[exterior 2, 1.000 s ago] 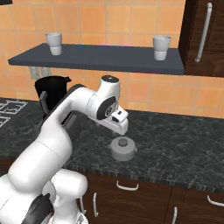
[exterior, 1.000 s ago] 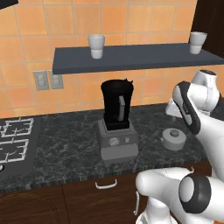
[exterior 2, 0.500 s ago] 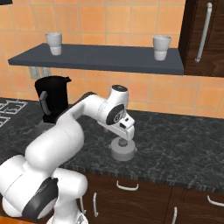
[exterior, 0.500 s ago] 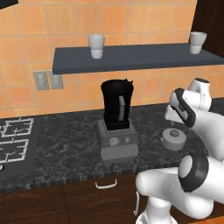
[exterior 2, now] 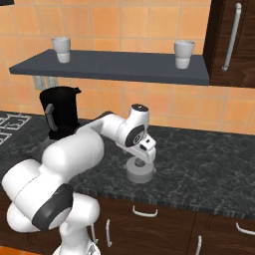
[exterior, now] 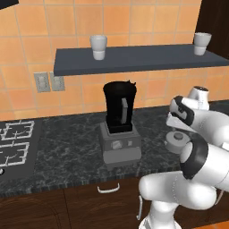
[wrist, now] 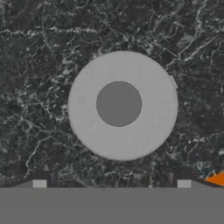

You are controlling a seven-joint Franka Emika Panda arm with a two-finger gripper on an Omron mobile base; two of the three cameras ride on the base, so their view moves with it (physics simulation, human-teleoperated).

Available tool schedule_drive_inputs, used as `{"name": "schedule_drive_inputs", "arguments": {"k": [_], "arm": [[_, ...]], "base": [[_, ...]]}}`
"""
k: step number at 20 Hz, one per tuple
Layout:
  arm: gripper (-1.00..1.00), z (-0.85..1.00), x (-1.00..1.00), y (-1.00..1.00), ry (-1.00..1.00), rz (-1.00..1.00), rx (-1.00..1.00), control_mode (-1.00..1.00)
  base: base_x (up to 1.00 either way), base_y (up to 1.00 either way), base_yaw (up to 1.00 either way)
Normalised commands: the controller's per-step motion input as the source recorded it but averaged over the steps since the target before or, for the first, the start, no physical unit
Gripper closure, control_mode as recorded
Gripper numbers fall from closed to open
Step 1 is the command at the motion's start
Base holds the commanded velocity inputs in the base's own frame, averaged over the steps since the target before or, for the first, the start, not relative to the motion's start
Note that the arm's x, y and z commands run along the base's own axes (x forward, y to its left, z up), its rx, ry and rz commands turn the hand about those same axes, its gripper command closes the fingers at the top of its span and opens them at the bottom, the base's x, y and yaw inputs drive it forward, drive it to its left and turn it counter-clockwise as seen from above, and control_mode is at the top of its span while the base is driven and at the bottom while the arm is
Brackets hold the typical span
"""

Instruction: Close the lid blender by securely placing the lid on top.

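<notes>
Blender [exterior: 120,120] stands on the dark marbled counter [exterior: 67,147], near its front edge: tall black jar w/ a grey vertical handle strip facing front, on a boxy grey base w/ a round knob. Jar top is open, no cap on it; can't tell if anything's inside, interior reads plain black. Lid [wrist: 123,105] lies flat on the counter well to the right of the blender, apart from it: round, light grey, wide flat rim w/ a darker grey raised centre, a small notch-like mark on the rim edge in hand view. In right base view the lid [exterior 2: 140,172] sits directly under the arm's wrist; in left base view the lid [exterior: 177,139] peeks out beside the white arm link. End effector [exterior 2: 144,158] hangs just above the lid, pointing straight down at it; fingers spread wider than the lid's raised centre, tips at both bottom corners in hand view, holding nothing. Two white cups on the grey wall shelf [exterior: 134,58], one [exterior: 98,47] above the blender, one [exterior: 202,43] at the right end; contents not visible. No readable labels or writing anywhere. Stove burners [exterior: 15,138] at left of counter.
</notes>
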Motion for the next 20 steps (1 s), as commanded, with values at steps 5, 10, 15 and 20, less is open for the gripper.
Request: {"name": "schedule_drive_inputs", "arguments": {"k": [5,10,15,20], "arm": [[-1.0,-0.22,0.29,-0.15,0.02,0.0,0.0,-1.0],[-1.0,-0.2,0.09,0.0,0.01,0.0,0.0,-1.0],[-1.0,-0.27,0.0,0.03,0.0,-0.02,0.0,-1.0],[-1.0,-0.23,0.07,-0.01,0.0,-0.01,0.0,-1.0]], "base": [[0.0,0.0,0.0],[0.0,0.0,0.0],[0.0,0.0,0.0],[0.0,0.0,0.0]]}}
